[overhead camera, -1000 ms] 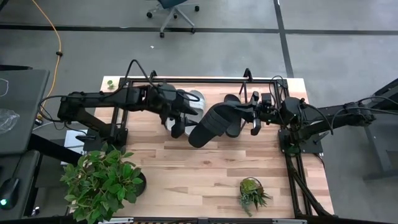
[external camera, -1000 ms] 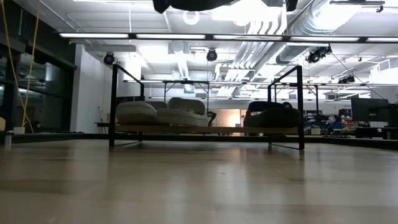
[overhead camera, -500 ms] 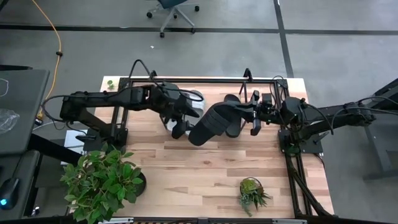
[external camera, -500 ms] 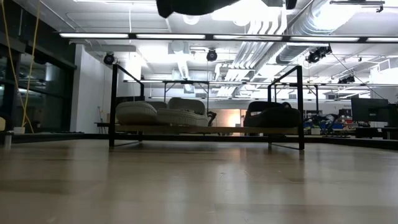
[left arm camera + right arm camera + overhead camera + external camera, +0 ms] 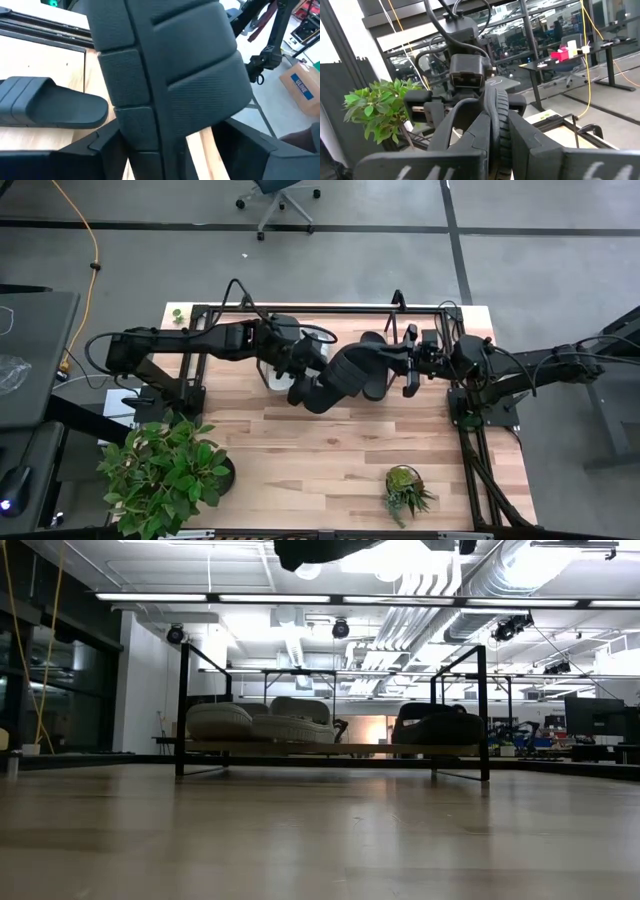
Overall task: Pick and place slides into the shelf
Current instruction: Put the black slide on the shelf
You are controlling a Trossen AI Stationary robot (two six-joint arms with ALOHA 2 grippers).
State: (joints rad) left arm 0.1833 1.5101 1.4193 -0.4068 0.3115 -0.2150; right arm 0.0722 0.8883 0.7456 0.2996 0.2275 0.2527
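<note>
the black slide (image 5: 345, 376), ribbed on its wide strap and textured on its moulded sole, hangs above the table (image 5: 330, 450) in front of the shelf (image 5: 300, 310), a rack of thin black tubing on a light wood base. the right gripper (image 5: 408, 362) is clamped on its heel end. the left gripper (image 5: 303, 385) straddles its toe end, fingers apart at each side; contact cannot be told. three slides rest in the shelf: two light grey (image 5: 255, 723), one black (image 5: 440, 726)
</note>
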